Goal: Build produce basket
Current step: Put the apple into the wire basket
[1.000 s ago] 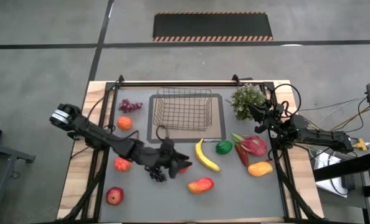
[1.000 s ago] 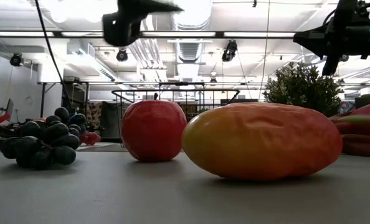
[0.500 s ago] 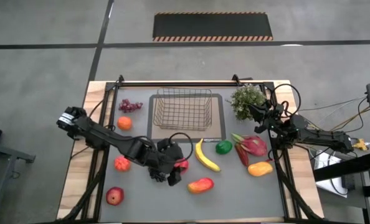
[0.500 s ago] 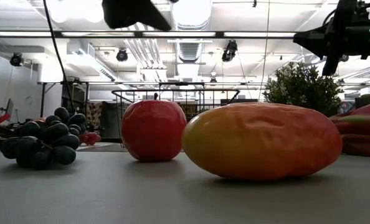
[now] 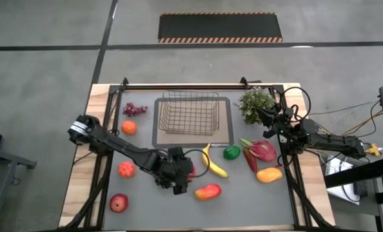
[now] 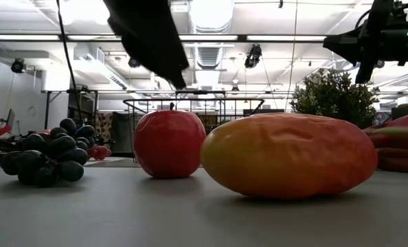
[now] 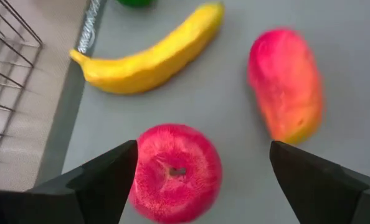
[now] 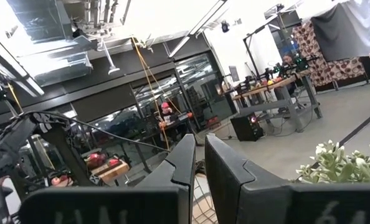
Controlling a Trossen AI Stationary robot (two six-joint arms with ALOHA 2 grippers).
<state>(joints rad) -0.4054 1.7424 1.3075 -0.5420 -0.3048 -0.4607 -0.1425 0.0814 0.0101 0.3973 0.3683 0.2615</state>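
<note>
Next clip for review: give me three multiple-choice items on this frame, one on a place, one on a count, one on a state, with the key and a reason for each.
1. Where is the left end effector?
A. above the red apple beside the banana
B. inside the basket
C. over the leafy plant

2. How many pieces of produce lie inside the basket?
A. three
B. one
C. none

3. How does the right end effector stand?
A. wide open
B. shut, holding nothing
C. shut on an orange

Key:
1 A: the left wrist view shows the red apple between the spread fingers, with the banana just beyond.
2 C: the high view shows only bare mesh inside the basket.
3 B: in the right wrist view its fingers stand close together with nothing between them.
</note>
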